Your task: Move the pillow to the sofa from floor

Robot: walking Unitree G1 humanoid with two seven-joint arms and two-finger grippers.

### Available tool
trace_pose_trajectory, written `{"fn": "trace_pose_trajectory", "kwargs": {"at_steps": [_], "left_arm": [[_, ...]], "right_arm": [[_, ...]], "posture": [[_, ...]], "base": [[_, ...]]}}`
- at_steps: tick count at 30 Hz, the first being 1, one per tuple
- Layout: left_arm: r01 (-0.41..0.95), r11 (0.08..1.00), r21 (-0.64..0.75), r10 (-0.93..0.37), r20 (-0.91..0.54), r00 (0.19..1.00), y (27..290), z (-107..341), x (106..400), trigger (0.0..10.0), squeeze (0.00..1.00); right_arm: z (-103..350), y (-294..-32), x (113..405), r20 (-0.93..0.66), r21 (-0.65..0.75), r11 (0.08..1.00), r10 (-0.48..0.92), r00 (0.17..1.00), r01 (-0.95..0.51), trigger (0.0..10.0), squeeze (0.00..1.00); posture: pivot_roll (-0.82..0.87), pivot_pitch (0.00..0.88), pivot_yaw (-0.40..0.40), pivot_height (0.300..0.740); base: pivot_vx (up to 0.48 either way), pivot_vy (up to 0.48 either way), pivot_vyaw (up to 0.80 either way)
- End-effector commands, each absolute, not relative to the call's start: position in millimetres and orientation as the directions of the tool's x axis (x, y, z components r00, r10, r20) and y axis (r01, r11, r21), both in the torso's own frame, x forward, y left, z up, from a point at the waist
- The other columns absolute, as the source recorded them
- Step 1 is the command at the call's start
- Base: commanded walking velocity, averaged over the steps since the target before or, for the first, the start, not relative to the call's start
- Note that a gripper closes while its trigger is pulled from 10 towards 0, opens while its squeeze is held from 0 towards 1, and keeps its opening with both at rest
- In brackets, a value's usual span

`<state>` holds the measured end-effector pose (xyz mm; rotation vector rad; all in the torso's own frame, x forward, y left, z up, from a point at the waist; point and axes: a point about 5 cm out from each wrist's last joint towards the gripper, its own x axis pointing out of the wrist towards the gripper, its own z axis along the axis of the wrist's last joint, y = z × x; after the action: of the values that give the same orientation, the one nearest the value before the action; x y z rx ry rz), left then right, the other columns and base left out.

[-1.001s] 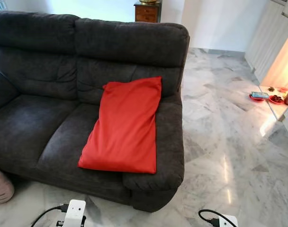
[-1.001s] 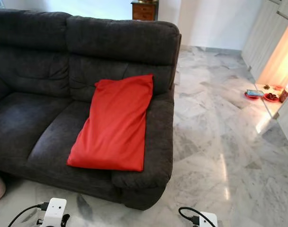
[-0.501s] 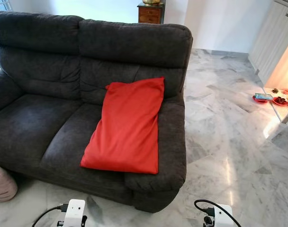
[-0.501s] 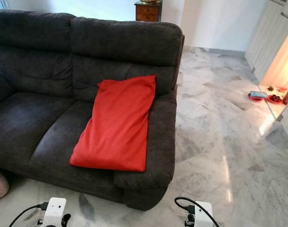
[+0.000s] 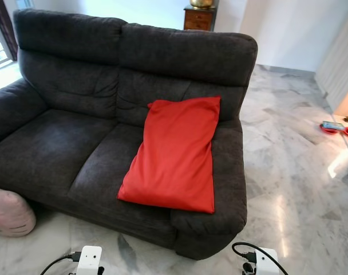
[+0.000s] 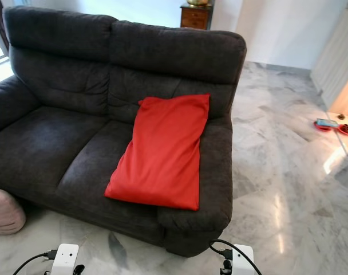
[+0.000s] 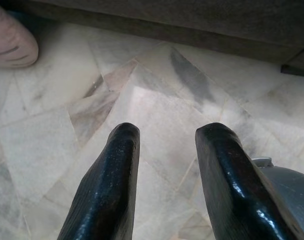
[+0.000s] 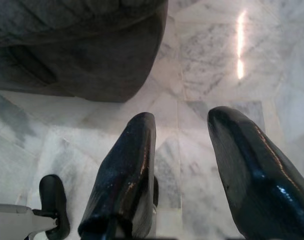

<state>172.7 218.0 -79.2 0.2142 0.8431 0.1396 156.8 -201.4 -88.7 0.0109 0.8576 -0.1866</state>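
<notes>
Red pillow [image 5: 175, 150] lies on sofa [image 5: 71, 143] right seat, against its right arm and backrest. Left gripper [image 7: 164, 150] and right gripper [image 8: 192, 145] both released, empty, over floor [image 5: 288, 172].

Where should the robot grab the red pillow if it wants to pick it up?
Probably the near bottom edge of the pillow, coming from the front. The pillow leans up the sofa's backrest, and that edge lies by the seat's front, closest to the robot. Both grippers are low, over the floor.
</notes>
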Motion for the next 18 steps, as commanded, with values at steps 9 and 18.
{"fn": "trace_pose_trajectory", "kwargs": {"at_steps": [9, 18], "left_arm": [[-0.045, 0.971, 0.234, 0.208, -0.742, 0.637, 217, -82, 167, 10.0, 0.00], [-0.049, 0.971, 0.234, 0.215, -0.763, 0.609, 222, -86, 159, 10.0, 0.00]], "right_arm": [[-93, -204, 148, -0.791, -0.069, 0.982, -0.162, 0.589, 0.178, 10.0, 0.00], [-94, -202, 148, -0.803, -0.069, 0.984, -0.154, 0.575, 0.167, 10.0, 0.00]], "posture": [[-0.01, 0.000, -0.057, 0.740], [-0.02, 0.000, -0.045, 0.740]], "base": [[0.000, 0.333, 0.00], [0.000, 0.333, 0.00]]}}
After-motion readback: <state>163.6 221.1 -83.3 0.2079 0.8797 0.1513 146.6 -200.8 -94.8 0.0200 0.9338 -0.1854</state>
